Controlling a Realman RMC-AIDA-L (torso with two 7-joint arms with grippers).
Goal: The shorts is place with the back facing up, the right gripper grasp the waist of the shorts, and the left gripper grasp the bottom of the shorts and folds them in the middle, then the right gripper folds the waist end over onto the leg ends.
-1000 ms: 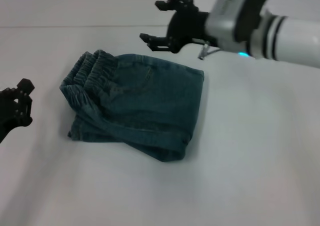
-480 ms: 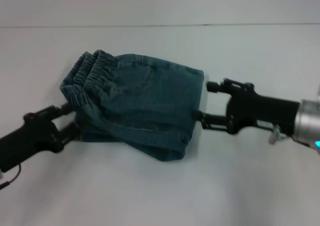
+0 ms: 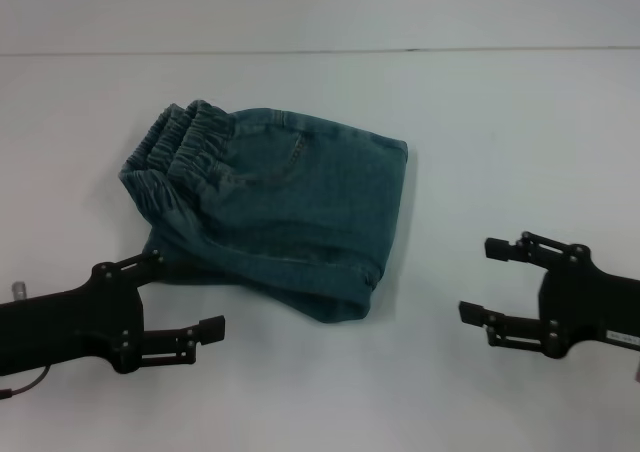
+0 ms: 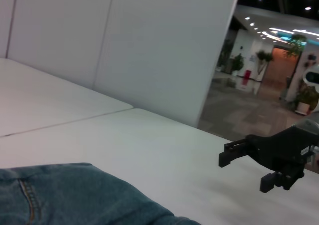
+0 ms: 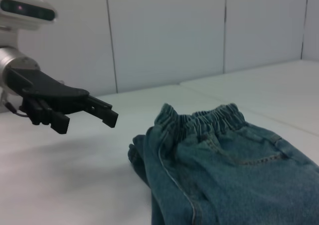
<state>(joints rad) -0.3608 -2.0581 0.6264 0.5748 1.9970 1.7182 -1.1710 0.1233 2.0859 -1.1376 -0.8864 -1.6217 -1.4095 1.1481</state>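
The blue denim shorts [image 3: 275,202] lie folded into a compact stack on the white table [image 3: 500,122], with the elastic waistband [image 3: 180,142] at the far left and a hem edge [image 3: 325,300] nearest me. My left gripper [image 3: 185,292] hovers open by the stack's near left corner, holding nothing. Well to the right of the shorts, my right gripper [image 3: 478,280] is open and empty. The left wrist view shows a denim corner [image 4: 75,195] and the right gripper [image 4: 244,172] beyond it. In the right wrist view, the shorts [image 5: 219,155] lie with the left gripper [image 5: 87,121] to the left of them.
A seam in the tabletop [image 3: 320,51] runs across the far side. White wall panels [image 5: 164,31] stand behind the table, and an open hall [image 4: 269,80] shows past them.
Both grippers have drawn back from the sides of the shorts toward the table's near edge. The shorts have not moved.
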